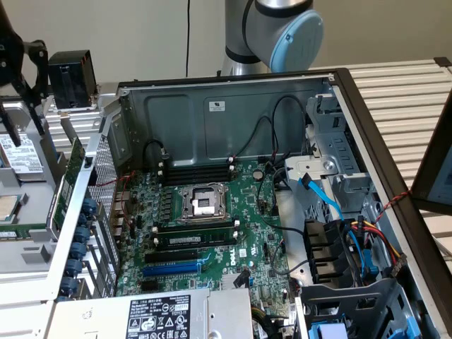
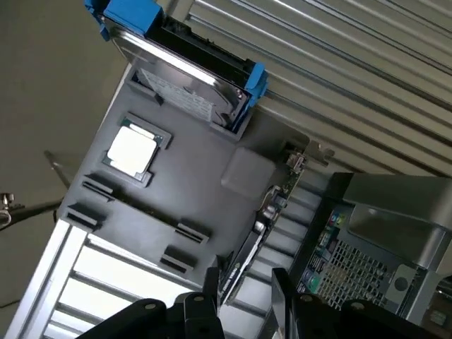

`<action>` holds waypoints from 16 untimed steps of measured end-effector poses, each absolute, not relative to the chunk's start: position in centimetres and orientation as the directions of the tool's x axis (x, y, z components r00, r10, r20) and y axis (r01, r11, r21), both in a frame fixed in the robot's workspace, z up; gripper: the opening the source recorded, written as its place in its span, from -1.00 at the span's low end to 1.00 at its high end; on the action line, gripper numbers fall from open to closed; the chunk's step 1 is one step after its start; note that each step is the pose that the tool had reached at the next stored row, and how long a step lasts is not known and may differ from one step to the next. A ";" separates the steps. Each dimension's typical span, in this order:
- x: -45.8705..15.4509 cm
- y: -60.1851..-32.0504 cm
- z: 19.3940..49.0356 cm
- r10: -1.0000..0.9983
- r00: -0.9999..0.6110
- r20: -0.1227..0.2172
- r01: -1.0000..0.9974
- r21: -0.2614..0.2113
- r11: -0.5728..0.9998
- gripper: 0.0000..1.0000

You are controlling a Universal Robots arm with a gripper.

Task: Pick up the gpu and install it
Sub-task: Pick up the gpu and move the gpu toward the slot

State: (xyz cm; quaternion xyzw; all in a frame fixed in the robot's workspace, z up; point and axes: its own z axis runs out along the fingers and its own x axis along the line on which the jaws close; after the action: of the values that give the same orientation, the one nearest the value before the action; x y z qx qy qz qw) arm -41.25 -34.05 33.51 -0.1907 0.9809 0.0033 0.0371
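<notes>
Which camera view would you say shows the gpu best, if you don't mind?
The wrist view: the gpu stands on edge in the grey tray, its length and metal bracket visible. At the exterior view's left the gpu is just a slanted green strip outside the computer case.

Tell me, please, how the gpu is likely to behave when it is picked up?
The gpu is a thin card standing on edge, so it will probably stay stiff but could tip if nudged sideways. Its exposed parts look fragile, so pressure there seems risky. The metal bracket at one end may make it slightly end-heavy.
</notes>
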 end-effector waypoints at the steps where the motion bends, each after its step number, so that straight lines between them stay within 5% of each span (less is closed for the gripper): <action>1: -41.3 -34.0 33.4 -0.358 -0.931 -0.074 -0.359 -0.008 0.933 -0.15; 16: -41.3 -34.1 31.7 -0.100 -0.992 -0.075 -0.100 -0.008 0.995 -0.15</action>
State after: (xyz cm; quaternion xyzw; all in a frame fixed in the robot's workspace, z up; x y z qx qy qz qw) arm -41.25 -34.05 31.67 -0.0500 0.9980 -0.0022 0.0379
